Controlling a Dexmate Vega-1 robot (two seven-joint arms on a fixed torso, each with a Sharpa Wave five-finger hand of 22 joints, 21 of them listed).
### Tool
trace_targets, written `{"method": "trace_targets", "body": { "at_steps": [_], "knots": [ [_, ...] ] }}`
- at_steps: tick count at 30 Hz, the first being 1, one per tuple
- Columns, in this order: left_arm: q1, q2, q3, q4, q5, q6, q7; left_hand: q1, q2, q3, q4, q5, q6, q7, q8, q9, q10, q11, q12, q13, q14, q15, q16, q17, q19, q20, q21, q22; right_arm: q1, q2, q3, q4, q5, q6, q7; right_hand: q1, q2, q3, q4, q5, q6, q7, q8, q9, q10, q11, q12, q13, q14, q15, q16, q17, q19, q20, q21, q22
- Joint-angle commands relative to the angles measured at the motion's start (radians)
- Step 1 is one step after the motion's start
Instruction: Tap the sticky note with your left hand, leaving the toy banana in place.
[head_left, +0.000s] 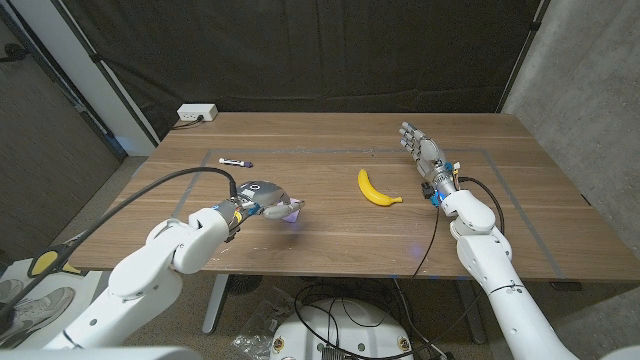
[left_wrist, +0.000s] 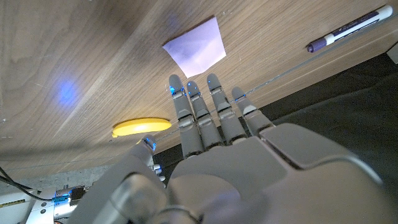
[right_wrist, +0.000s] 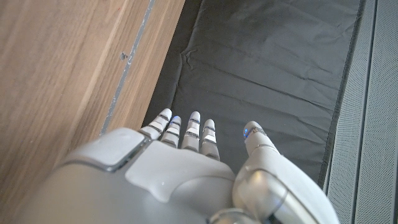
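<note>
Left hand (left_wrist: 217, 143) hovers empty, fingers straight and together, tips right by the purple note (left_wrist: 196, 48) on the desk (head_left: 330, 140), clear of the banana (head_left: 376, 189), right hand (head_left: 424, 155) idle and empty.

Glossy white shells on both arms, chunky rounded segments, kinda toy-like. Left hand (head_left: 262, 197) in pale grey plastic with darker grey jointed fingers (left_wrist: 196, 118), tiny blue lights glowing at the tips. Same deal on the right hand (head_left: 421, 150): silver-grey fingers (right_wrist: 192, 132), smooth light-grey back plate, one blue dot on the thumb. Thick black cable (head_left: 140, 199) looping off the left forearm, thinner black one (head_left: 434, 231) hanging by the right wrist. Blue and orange bits at the right wrist, yellow patch near the left shoulder.
</note>
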Motion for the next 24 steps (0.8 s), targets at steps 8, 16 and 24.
{"method": "trace_targets", "body": {
  "at_steps": [8, 16, 24],
  "knots": [
    [-0.044, 0.003, 0.056, 0.022, 0.045, 0.050, -0.047, 0.006, -0.026, -0.013, -0.009, 0.006, 0.081, 0.028, 0.013, 0.006, 0.092, 0.024, 0.017, 0.005, 0.019, -0.104, -0.023, -0.017, -0.002, -0.010, 0.004, 0.002, 0.009, 0.004, 0.004, 0.028, 0.006, 0.001, 0.006, 0.008, 0.000, -0.004, -0.004, 0.007, 0.010, 0.001, 0.002, 0.002, 0.008, 0.003, 0.006, 0.002, 0.010, 0.002, 0.003, 0.003, 0.005, 0.002, -0.007, 0.006],
    [-0.065, 0.007, 0.078, 0.027, 0.059, 0.071, -0.068, 0.005, -0.027, -0.017, -0.009, 0.009, 0.125, 0.043, 0.018, 0.006, 0.137, 0.041, 0.023, 0.008, 0.050, -0.101, -0.030, -0.022, 0.006, -0.017, 0.007, 0.001, 0.011, 0.005, 0.007, 0.039, 0.009, 0.001, 0.011, 0.008, 0.000, -0.004, -0.004, 0.008, 0.010, 0.001, 0.002, 0.002, 0.007, -0.003, 0.005, 0.002, 0.011, 0.002, 0.003, 0.003, 0.006, 0.002, -0.009, 0.006],
    [-0.077, 0.014, 0.103, 0.026, 0.083, 0.091, -0.091, 0.003, -0.030, -0.021, -0.009, 0.010, 0.136, 0.051, 0.017, 0.006, 0.142, 0.044, 0.020, 0.008, 0.063, -0.103, -0.033, -0.023, 0.009, -0.030, 0.008, 0.001, 0.008, 0.004, 0.011, 0.041, 0.013, 0.004, 0.017, 0.009, 0.001, -0.005, -0.003, 0.008, 0.010, 0.000, 0.002, 0.002, 0.010, -0.002, 0.006, 0.002, 0.010, 0.002, 0.002, 0.003, 0.006, 0.001, -0.010, 0.006]
  ]
}}
